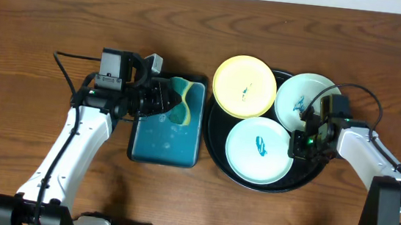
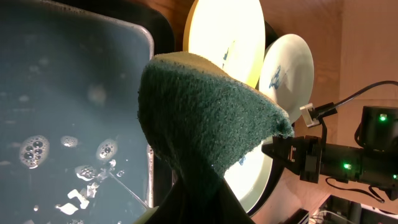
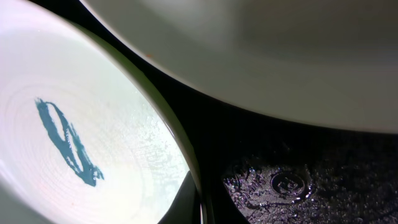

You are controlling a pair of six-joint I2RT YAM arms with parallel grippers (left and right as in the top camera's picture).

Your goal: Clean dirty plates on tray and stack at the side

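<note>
Three plates lie on the round black tray [image 1: 216,140]: a pale yellow plate [image 1: 243,86] at the back left, a mint-white plate [image 1: 305,100] at the back right, and a mint-white plate [image 1: 257,149] in front. Each has a blue-green smear at its centre. My left gripper [image 1: 168,102] is shut on a green and yellow sponge [image 1: 181,103] above the right end of the teal tray. In the left wrist view the sponge [image 2: 205,124] fills the middle. My right gripper [image 1: 297,144] is shut on the right rim of the front plate [image 3: 74,124], low on the tray [image 3: 298,162].
The rectangular teal tray [image 1: 164,142] left of the black tray holds soapy water with bubbles [image 2: 34,149]. Bare wooden table [image 1: 31,37] lies to the far left, the back and the front. The right arm's cable [image 1: 364,95] loops over the black tray's right edge.
</note>
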